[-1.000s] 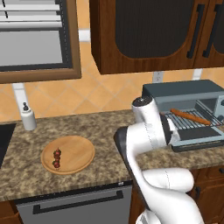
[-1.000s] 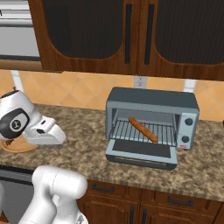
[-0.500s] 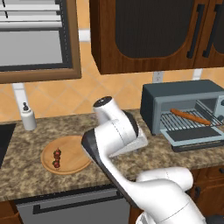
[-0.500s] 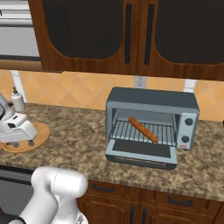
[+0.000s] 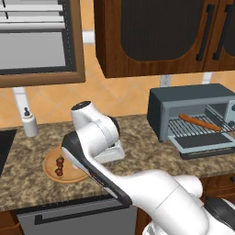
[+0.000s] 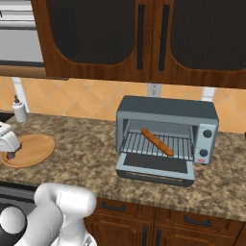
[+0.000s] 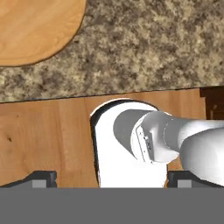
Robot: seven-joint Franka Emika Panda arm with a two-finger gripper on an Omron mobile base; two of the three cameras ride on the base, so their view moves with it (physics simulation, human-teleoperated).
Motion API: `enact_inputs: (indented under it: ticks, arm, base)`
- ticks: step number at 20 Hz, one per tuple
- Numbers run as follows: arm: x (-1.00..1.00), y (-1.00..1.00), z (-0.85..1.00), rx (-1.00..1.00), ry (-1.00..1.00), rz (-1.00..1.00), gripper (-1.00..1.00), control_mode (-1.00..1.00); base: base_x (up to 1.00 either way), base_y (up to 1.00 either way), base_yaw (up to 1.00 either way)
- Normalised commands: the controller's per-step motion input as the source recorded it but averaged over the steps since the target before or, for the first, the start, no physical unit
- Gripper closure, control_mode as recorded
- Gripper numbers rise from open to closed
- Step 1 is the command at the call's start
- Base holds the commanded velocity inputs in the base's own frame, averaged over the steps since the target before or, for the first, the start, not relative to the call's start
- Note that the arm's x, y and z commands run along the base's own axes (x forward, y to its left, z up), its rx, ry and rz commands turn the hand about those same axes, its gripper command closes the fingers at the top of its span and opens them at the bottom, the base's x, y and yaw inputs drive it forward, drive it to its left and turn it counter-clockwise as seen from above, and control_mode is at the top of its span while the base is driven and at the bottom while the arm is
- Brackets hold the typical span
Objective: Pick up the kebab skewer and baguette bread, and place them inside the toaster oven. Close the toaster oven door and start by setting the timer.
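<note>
The kebab skewer (image 5: pixel 59 166) lies on the left part of a round wooden board (image 5: pixel 73 176) at the counter's left. My gripper (image 6: pixel 8 149) hangs high near the counter's front edge, to the right of that board and short of it. In the hand view the gripper (image 7: pixel 111 180) is open, its fingertips (image 7: pixel 41 178) wide apart with nothing between them, and the board (image 7: pixel 35 26) sits at the top left. The baguette bread (image 5: pixel 199 122) lies on the wire rack inside the toaster oven (image 6: pixel 166 110). The toaster oven door (image 6: pixel 156 168) is folded down flat.
A white dispenser bottle (image 5: pixel 30 124) stands by the back wall left of the board. Dark wooden cabinets (image 6: pixel 144 38) hang above the counter. A dark cooktop edge (image 5: pixel 4 147) borders the counter on the left. Bare granite (image 6: pixel 81 149) lies between board and oven.
The arm has swung left from in front of the toaster oven toward the wooden board. The baguette stays on the rack, the skewer on the board, and the gripper stays open.
</note>
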Motion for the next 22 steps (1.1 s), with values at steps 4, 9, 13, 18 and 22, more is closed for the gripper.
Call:
enact_inputs:
  ticks: [4,9,13,18,22]
  arm:
    - [0.87,0.97,-0.34,0.07,0.01,0.00,-1.00,-1.00]
    - [0.56,0.77,-0.55,0.11,0.00,0.00,-1.00,-1.00]
    - [0.69,0.31,-0.54,0.14,0.00,0.00,-1.00,-1.00]
    - [0.60,0.36,-0.50,0.08,0.01,0.00,-1.00,-1.00]
    - [0.27,0.46,-0.57,0.03,0.01,0.00,-1.00,-1.00]
  base:
    - [0.00,0.00,0.00]
    - [0.00,0.00,0.00]
    - [0.00,0.00,0.00]
    - [0.00,0.00,0.00]
    - [0.00,0.00,0.00]
